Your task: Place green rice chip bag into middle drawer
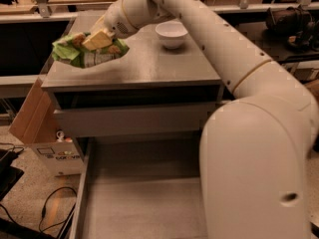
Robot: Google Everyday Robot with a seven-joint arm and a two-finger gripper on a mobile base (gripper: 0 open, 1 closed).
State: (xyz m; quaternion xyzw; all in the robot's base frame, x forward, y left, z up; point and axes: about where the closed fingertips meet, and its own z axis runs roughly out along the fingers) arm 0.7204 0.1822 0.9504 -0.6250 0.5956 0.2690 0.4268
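My gripper (pixel 97 41) is shut on the green rice chip bag (pixel 75 54), a crumpled bright-green bag, and holds it just above the front left part of the grey cabinet top (pixel 164 63). A tan finger (pixel 97 40) lies across the bag. The middle drawer (pixel 144 203) is pulled wide open below, showing a flat grey floor and thin side walls. My white arm (pixel 249 133) fills the right of the view and hides the drawer's right side.
A white bowl (pixel 171 34) stands on the cabinet top behind the bag. A plain grey drawer front (pixel 129 119) sits just under the top. A cardboard box (pixel 35 118) and cables (pixel 50 208) lie on the floor at left.
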